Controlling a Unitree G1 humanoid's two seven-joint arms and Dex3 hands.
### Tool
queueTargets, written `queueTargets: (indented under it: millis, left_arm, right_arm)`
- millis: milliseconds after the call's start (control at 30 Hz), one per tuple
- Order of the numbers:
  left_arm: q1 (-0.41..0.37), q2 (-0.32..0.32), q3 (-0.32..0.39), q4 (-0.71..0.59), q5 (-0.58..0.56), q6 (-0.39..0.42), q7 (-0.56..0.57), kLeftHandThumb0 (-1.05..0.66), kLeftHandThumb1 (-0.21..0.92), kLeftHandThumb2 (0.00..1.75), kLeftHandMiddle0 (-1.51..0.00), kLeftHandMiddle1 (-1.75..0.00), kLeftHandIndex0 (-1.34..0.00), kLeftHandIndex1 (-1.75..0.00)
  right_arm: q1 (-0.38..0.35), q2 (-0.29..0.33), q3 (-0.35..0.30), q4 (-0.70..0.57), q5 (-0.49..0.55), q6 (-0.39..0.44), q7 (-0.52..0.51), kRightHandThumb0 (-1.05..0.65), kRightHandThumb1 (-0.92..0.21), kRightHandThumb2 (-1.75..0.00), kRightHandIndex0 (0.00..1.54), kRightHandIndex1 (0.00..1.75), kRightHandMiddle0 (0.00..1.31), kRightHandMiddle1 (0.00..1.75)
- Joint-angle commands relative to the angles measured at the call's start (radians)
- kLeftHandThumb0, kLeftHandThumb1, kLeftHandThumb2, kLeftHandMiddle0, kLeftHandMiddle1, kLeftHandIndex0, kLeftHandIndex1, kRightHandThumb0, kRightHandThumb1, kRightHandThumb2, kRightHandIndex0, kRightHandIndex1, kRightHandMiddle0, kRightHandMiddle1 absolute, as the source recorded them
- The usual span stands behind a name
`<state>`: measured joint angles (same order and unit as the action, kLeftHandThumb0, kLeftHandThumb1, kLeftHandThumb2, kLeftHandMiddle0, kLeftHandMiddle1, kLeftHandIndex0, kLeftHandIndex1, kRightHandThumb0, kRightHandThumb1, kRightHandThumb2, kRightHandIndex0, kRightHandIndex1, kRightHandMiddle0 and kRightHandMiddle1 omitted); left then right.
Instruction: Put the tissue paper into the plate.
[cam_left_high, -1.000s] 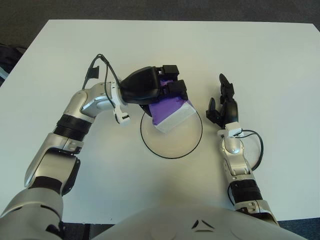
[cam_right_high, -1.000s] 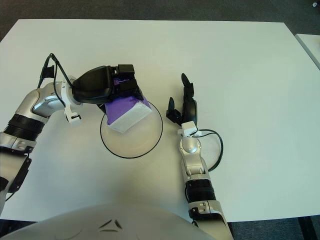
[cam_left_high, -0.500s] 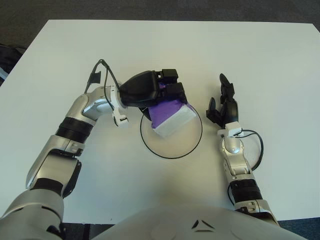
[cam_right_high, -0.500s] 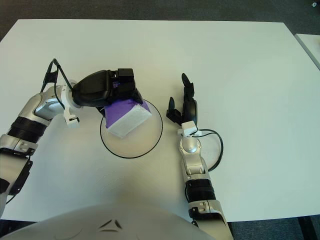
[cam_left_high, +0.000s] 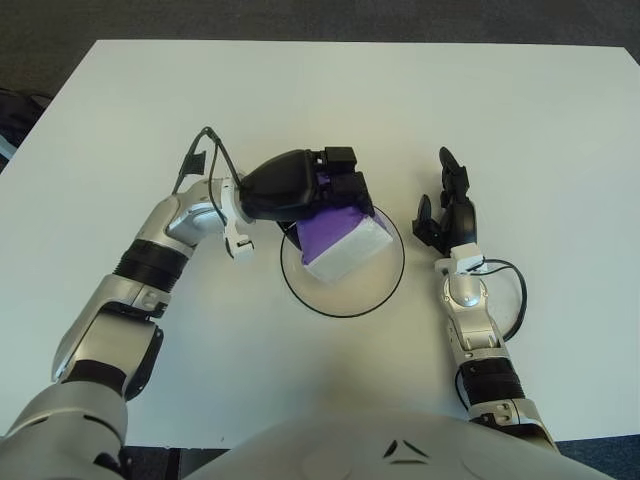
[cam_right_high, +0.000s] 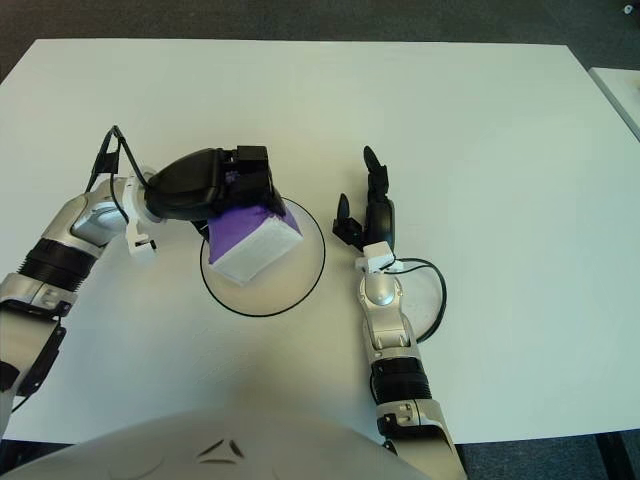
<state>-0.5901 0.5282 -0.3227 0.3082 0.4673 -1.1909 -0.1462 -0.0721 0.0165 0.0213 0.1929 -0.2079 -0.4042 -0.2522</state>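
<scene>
A purple and white tissue pack (cam_left_high: 343, 240) is tilted over the clear, dark-rimmed plate (cam_left_high: 360, 298) in the middle of the white table. My left hand (cam_left_high: 300, 186) reaches in from the left and is shut on the pack's upper end, its black fingers wrapped over the purple top. The pack's white lower end sits low inside the plate's rim; whether it touches the plate I cannot tell. My right hand (cam_left_high: 446, 208) shows just right of the plate, fingers relaxed and pointing away from me, holding nothing.
The white table (cam_left_high: 520, 120) stretches wide behind and to both sides of the plate. A black cable (cam_left_high: 512, 300) loops beside my right forearm. Dark floor lies beyond the table's far edge.
My left hand has lowered and shifted slightly toward me with the tissue pack, bringing the pack deeper over the plate. The right hand has not moved.
</scene>
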Motion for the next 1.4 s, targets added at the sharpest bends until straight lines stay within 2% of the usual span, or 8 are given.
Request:
queueTargets:
  millis: [0, 100, 167, 233, 333, 433, 733, 1367]
  left_arm:
    - [0.021, 0.005, -0.020, -0.014, -0.066, 0.029, -0.043, 0.00, 0.17, 1.48, -0.73, -1.73, -0.52, -1.70]
    - [0.023, 0.013, -0.045, -0.025, -0.133, 0.075, -0.100, -0.01, 0.42, 1.15, -0.55, -1.74, -0.43, -1.58]
    - [0.024, 0.018, -0.052, -0.035, -0.158, 0.091, -0.129, -0.47, 0.71, 0.91, -0.29, -1.54, -0.18, -1.58]
    - [0.031, 0.040, -0.056, -0.061, -0.177, 0.105, -0.168, -0.64, 0.82, 0.82, -0.17, -1.38, -0.09, -1.48]
    - [0.034, 0.065, -0.055, -0.084, -0.177, 0.105, -0.212, -0.80, 0.89, 0.78, -0.07, -0.88, -0.03, -1.02]
    - [0.025, 0.080, -0.040, -0.084, -0.118, 0.060, -0.222, -0.91, 0.91, 0.85, -0.04, -0.49, -0.01, -0.70]
    - [-0.008, 0.075, 0.000, -0.047, 0.002, -0.053, -0.187, -1.00, 0.92, 0.92, 0.00, -0.07, 0.00, -0.39]
    - [-0.094, 0.039, 0.040, 0.087, 0.109, -0.218, -0.137, -1.05, 0.92, 0.70, 0.00, 0.00, 0.00, -0.31]
  right_arm:
    - [0.055, 0.000, -0.005, 0.077, 0.000, 0.038, -0.003, -0.74, -0.92, -0.88, 0.09, 0.00, 0.00, 0.31]
    - [0.055, 0.001, -0.003, 0.076, -0.004, 0.041, -0.007, -0.74, -0.92, -0.88, 0.09, 0.00, 0.00, 0.31]
    - [0.055, 0.001, -0.002, 0.075, -0.006, 0.043, -0.009, -0.73, -0.92, -0.88, 0.10, 0.01, 0.00, 0.32]
    - [0.057, 0.002, 0.000, 0.072, -0.006, 0.048, -0.008, -0.74, -0.92, -0.88, 0.10, 0.01, 0.00, 0.32]
    - [0.060, 0.001, 0.002, 0.069, -0.008, 0.055, -0.007, -0.74, -0.92, -0.88, 0.10, 0.01, 0.00, 0.33]
    - [0.063, -0.007, 0.006, 0.067, -0.016, 0.059, -0.002, -0.77, -0.92, -0.88, 0.09, 0.00, 0.00, 0.31]
    - [0.068, -0.026, 0.014, 0.064, -0.029, 0.079, 0.017, -0.83, -0.92, -0.86, 0.06, 0.00, 0.00, 0.29]
    - [0.041, -0.056, 0.011, 0.152, -0.025, 0.009, 0.012, -0.86, -0.92, -0.87, 0.07, 0.01, 0.00, 0.34]
